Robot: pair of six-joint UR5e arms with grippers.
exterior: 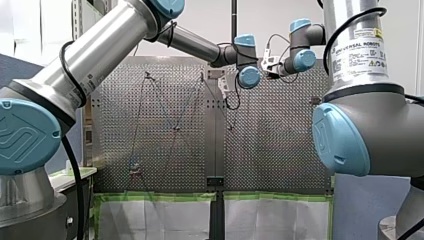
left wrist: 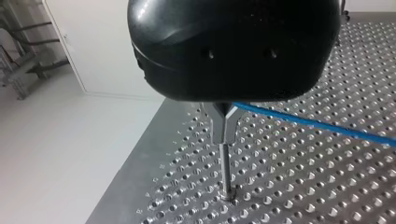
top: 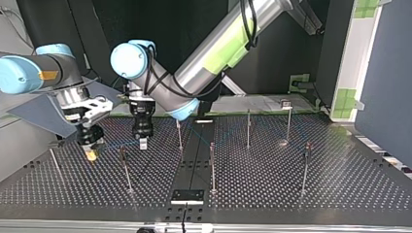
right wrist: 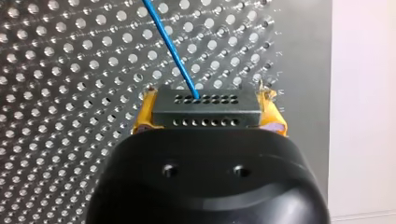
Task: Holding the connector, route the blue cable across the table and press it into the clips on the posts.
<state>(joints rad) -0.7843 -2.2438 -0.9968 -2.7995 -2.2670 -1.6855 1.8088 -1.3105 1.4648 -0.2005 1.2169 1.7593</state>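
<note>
Opposed table [exterior: 270,150] views; wrist close-ups.

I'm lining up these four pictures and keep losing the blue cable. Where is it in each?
Front view: the blue cable zigzags faintly between posts, mid-table.
Top view: cable, a faint line between my right gripper and my left gripper.
Left wrist view: cable runs off sideways from my left gripper.
Right wrist view: cable leaves the connector in my right gripper.
Shared landmark: the perforated table.

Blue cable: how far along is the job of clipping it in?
Done: the cable zigzags across several posts in the front view. In hand: my right gripper holds the connector; my left gripper, closed, sits over a post. Left: probably the last posts near the grippers.
</note>
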